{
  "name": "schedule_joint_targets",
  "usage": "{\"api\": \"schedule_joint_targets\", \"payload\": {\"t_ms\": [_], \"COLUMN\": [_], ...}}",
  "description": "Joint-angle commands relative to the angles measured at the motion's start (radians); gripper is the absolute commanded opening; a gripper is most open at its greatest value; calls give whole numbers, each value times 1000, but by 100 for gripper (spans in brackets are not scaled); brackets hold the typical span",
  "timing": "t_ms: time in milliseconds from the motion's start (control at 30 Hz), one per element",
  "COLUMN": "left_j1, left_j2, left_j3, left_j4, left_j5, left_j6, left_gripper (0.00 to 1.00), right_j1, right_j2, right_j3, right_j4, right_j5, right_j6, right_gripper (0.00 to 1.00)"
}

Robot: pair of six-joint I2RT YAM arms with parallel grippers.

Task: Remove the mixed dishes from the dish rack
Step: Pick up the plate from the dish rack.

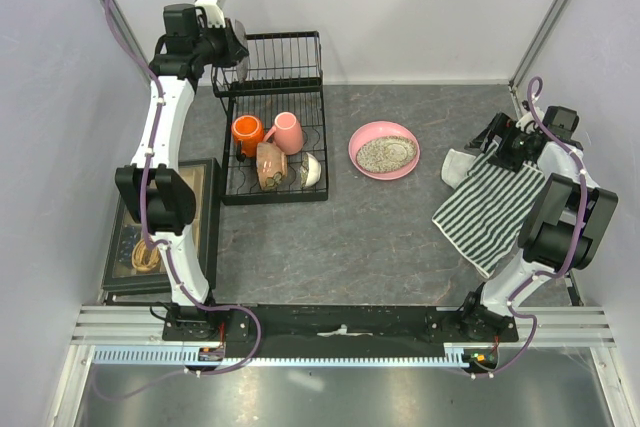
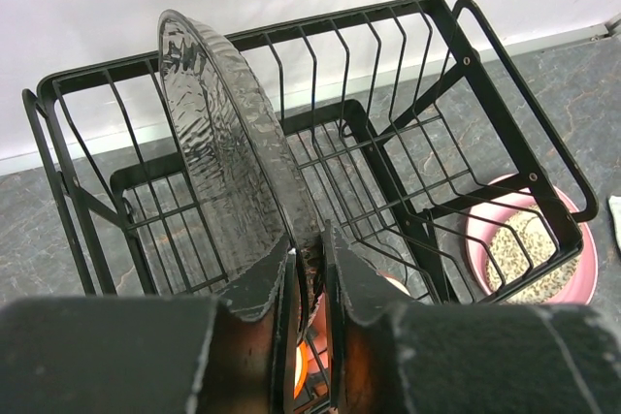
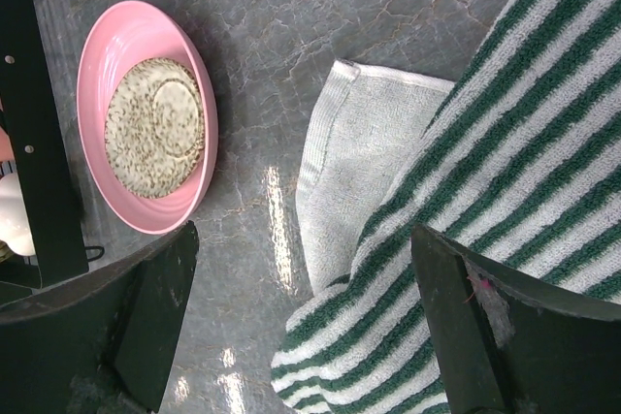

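Left gripper (image 2: 309, 278) clamped on a clear glass plate (image 2: 228, 162), upright in the dish rack's (image 2: 505, 113) back basket. Next: lift straight up, clear of the wires. Pink dish (image 1: 383, 150) sits on the table; right gripper (image 3: 306, 322) hangs open.

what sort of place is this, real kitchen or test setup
Probably a robot lab cell staged as a kitchen: plain white walls around the table, left arm and right arm bolted to its edge, a dish rack holding an orange mug and pink mug.
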Motion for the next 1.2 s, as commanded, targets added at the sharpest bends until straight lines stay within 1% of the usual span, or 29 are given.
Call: {"api": "schedule_joint_targets", "payload": {"t_ms": [0,233,600,1000,1167], "left_j1": [10,10,10,10,10], "left_j2": [-74,-88,-122,-197,-237], "left_j3": [43,45,53,105,112], "left_j4": [34,35,35,37,37], "left_j5": [-5,12,18,97,124], "left_j6": [-13,-19,-34,-117,-116], "left_gripper": [8,2,2,2,2], "right_j1": [-5,-5,-5,-5,-5], "right_j2": [4,3,8,14,9], "right_j3": [0,2,3,5,5], "right_j4": [17,17,14,11,11], "right_j5": [-9,-11,-12,-19,-19], "right_j6": [-17,-21,-22,-27,-28], "right_gripper": [98,98,98,98,98]}}
